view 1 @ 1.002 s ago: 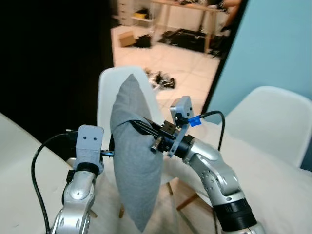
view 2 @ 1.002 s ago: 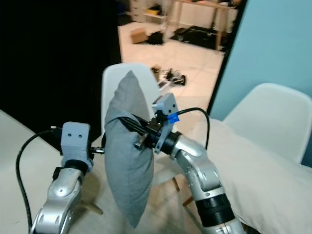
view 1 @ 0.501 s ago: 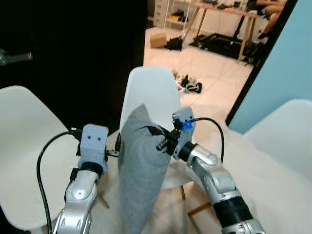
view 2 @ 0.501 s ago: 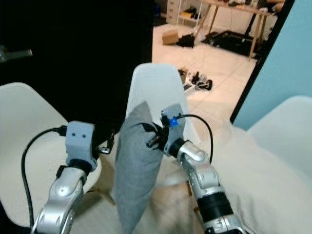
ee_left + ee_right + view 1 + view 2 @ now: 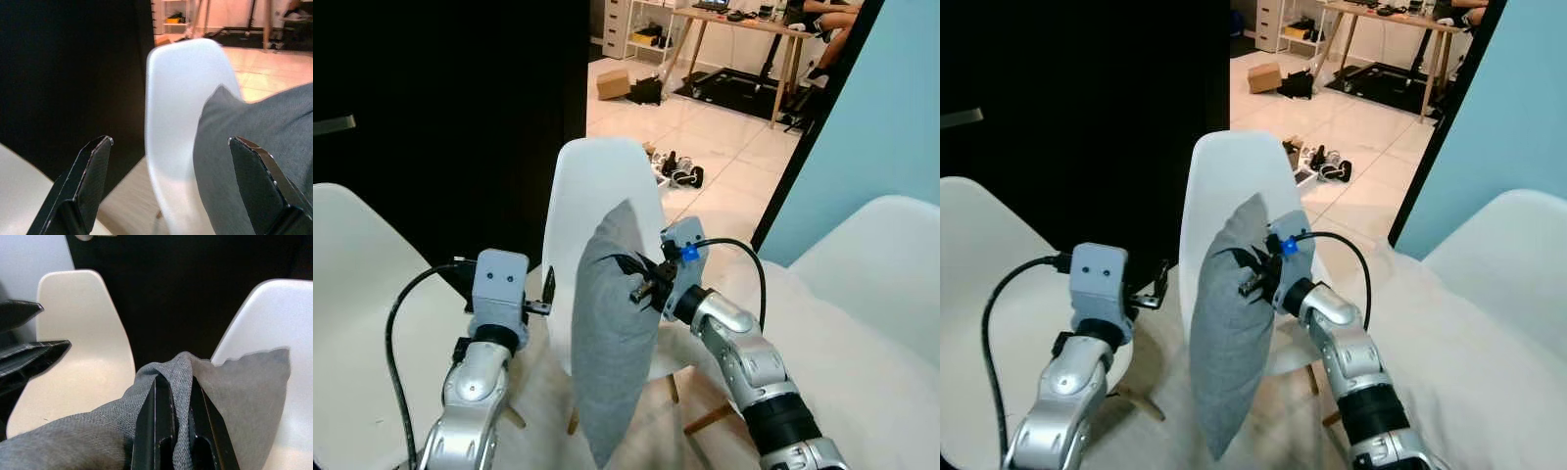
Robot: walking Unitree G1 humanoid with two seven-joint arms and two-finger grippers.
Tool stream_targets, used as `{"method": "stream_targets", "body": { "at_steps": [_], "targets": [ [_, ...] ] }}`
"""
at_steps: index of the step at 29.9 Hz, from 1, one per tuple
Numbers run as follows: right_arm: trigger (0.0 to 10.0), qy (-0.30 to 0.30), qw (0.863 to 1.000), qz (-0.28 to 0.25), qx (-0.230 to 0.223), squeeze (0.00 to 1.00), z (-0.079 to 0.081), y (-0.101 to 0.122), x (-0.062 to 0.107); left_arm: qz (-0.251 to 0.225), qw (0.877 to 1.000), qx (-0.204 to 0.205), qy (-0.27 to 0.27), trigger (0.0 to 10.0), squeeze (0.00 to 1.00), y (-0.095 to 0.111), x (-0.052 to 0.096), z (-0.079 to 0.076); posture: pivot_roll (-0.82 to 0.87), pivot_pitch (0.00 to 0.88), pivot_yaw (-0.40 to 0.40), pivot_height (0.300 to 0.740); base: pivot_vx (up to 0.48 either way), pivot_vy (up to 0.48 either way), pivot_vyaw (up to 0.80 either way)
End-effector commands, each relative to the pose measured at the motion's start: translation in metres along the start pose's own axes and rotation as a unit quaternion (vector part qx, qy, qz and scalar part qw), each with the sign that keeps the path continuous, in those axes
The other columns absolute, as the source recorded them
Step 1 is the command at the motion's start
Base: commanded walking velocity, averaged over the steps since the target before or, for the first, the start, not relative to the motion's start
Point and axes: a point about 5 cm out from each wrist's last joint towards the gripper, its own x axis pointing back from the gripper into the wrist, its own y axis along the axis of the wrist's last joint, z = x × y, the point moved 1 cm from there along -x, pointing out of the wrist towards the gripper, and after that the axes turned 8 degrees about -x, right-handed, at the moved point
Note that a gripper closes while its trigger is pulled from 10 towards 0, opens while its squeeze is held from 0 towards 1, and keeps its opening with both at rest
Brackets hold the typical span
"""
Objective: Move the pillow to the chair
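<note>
A grey pillow hangs upright in front of the backrest of a white chair. My right gripper is shut on a pinched fold near the pillow's upper edge. In the right wrist view the two fingers are pressed together around the grey cloth. My left gripper is held just left of the pillow, apart from it and open. The left wrist view has its fingertips wide apart, with the chair back and the pillow between them.
A second white chair stands at the left and a third at the right. A pale floor lies below my arms. Behind are a dark wall, a blue wall and a tiled room with a box and shoes.
The camera has shifted, and the middle chair and the left chair have come into fuller view. The pillow stays in my right gripper, now hanging against the chair's backrest.
</note>
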Motion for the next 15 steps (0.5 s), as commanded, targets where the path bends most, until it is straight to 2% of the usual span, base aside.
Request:
{"method": "stream_targets", "body": {
  "at_steps": [1, 12, 15],
  "targets": [
    [10.0, 0.014, 0.999, -0.038, 0.019, 0.0, 0.007, 0.016, -0.009, 0.008, 1.0, -0.005, 0.005, 10.0, 0.0, -0.005, -0.001, 0.005, 0.01, 0.0, -0.09, 0.74, 0.3, 0.0, 0.77],
    [10.0, -0.029, 0.999, -0.037, 0.007, 0.0, -0.003, 0.018, -0.012, 0.008, 1.0, -0.006, 0.0, 10.0, 0.0, -0.005, -0.002, 0.003, 0.01, 0.0, -0.092, 0.74, 0.301, 0.0, 0.0],
    [10.0, -0.061, 0.998, -0.022, 0.002, 0.0, -0.011, 0.017, -0.014, 0.008, 1.0, -0.006, -0.003, 10.0, 0.0, -0.005, -0.002, 0.003, 0.01, 0.0, -0.091, 0.74, 0.188, 0.0, 0.0]
  ]
}}
